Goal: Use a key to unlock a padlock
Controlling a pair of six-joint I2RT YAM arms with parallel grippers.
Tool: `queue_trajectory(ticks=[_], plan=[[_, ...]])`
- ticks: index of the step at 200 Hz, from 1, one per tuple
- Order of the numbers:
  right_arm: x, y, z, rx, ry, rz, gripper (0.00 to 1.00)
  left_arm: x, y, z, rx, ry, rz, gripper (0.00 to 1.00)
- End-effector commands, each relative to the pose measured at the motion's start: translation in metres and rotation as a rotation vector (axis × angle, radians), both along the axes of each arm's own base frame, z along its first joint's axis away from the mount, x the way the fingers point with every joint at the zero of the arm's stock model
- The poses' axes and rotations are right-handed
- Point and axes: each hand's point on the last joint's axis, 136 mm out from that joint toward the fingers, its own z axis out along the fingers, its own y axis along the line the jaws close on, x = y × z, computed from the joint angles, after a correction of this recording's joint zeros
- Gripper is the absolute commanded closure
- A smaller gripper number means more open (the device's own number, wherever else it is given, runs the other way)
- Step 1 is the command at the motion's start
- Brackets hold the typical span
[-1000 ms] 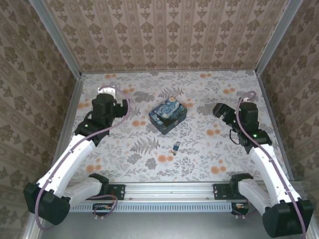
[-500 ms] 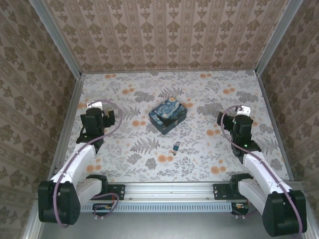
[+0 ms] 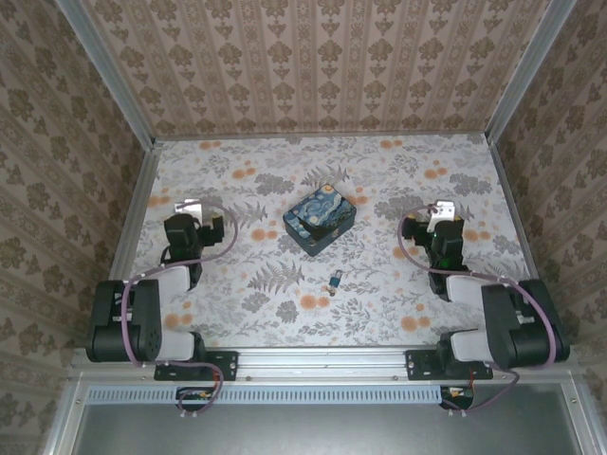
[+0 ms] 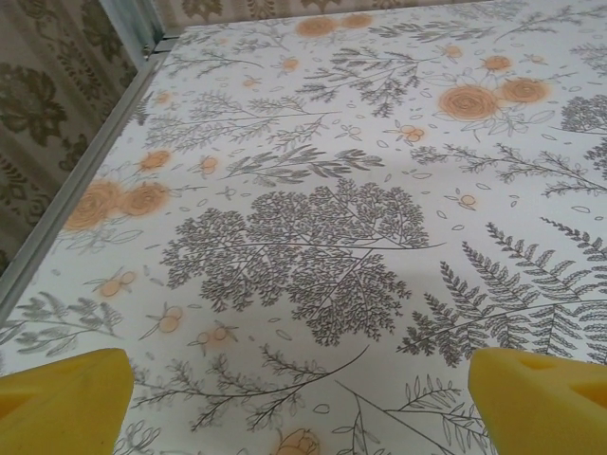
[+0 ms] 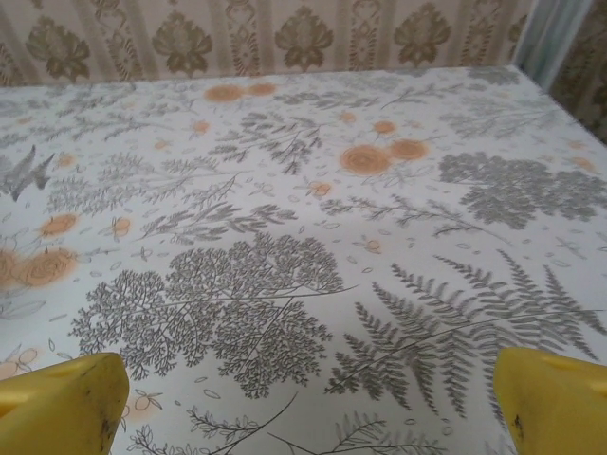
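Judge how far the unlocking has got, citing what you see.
Done: nothing provable. The padlock lies on the table, too small to tell whether it is open. In hand: nothing; the left gripper and right gripper are open over bare table. Left: possibly everything.

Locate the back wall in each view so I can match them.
Top external: back wall spans the upper part.
Left wrist: back wall is a thin strip along the top edge, right of the corner post.
Right wrist: back wall bands the top.
Shared landmark: floral tabletop meeting it.
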Motion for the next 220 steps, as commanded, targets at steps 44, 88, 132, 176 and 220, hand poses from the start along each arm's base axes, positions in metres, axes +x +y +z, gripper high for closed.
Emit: queue_trajectory(ticks=[44,88,132,176,220], plan=[[0.028,0.021,-0.004,-0.021,-0.033,0.131,0.0,0.022,-0.005,-0.007,-0.014,-0.058,-0.069,0.0],[0.033,0.002,-0.009,0.049,0.014,0.067,0.0,0.023,-0.004,-0.007,-0.018,-0.061,-0.072,0.0],[0.03,-0.001,-0.007,0.046,-0.008,0.046,0.01,0.023,-0.004,-0.007,-0.018,-0.061,-0.072,0.0],[0.032,0.01,-0.008,0.028,0.008,0.1,0.0,0.022,-0.005,-0.006,-0.016,-0.065,-0.073,0.0],[0.033,0.011,-0.008,0.03,0.012,0.107,0.01,0.022,-0.005,-0.006,-0.017,-0.067,-0.072,0.0]])
